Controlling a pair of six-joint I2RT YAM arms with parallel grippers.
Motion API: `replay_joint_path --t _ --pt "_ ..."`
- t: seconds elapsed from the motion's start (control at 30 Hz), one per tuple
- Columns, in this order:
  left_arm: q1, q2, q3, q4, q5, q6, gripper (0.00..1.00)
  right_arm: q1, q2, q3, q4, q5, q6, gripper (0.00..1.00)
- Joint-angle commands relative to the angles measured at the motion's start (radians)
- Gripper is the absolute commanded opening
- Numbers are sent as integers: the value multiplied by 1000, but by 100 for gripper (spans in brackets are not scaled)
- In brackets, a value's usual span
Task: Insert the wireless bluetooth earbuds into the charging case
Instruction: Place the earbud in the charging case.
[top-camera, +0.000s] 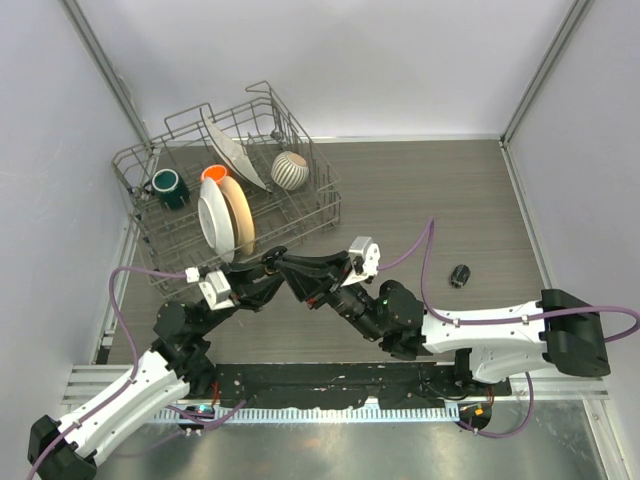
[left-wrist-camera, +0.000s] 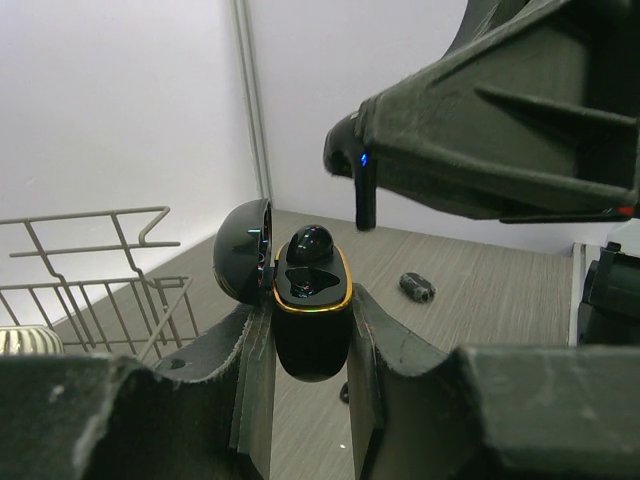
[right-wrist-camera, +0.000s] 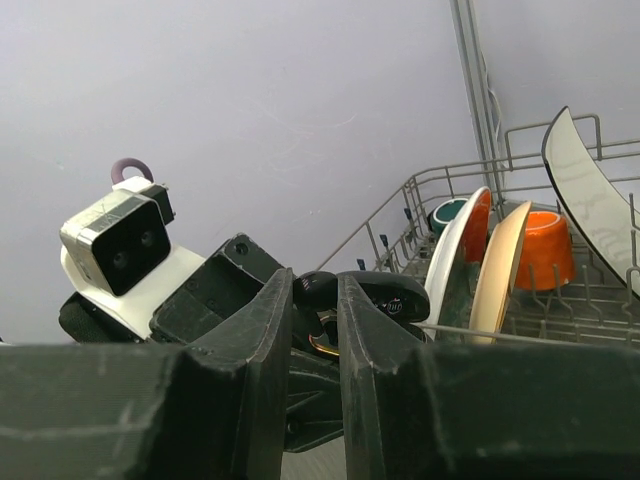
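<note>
My left gripper (left-wrist-camera: 308, 312) is shut on the charging case (left-wrist-camera: 312, 345), a glossy black case with a gold rim, held above the table with its lid (left-wrist-camera: 243, 250) open to the left. One earbud (left-wrist-camera: 310, 243) sits in the far slot and the near slot is bare. My right gripper (right-wrist-camera: 315, 284) is shut on a second earbud (right-wrist-camera: 320, 291), whose stem (left-wrist-camera: 364, 200) hangs just above and right of the case. A dark object lies on the table to the right; it also shows in the left wrist view (left-wrist-camera: 417, 287). In the top view both grippers meet at mid-table (top-camera: 281, 265).
A wire dish rack (top-camera: 320, 215) stands at the back left with plates (top-camera: 225, 215), a green mug (top-camera: 168, 187), an orange bowl (right-wrist-camera: 545, 250) and a ribbed vase (top-camera: 290, 171). Its near edge is close behind the two grippers. Purple cables loop beside both arms.
</note>
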Motion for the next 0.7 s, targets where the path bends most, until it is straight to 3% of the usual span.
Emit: replay_joint_path --t 0.0,0.67 --pt "1 1 4 61 20 -7 0 6 17 48 67 17 16 1" --pt "1 9 9 72 34 -13 0 6 74 58 41 59 4 1"
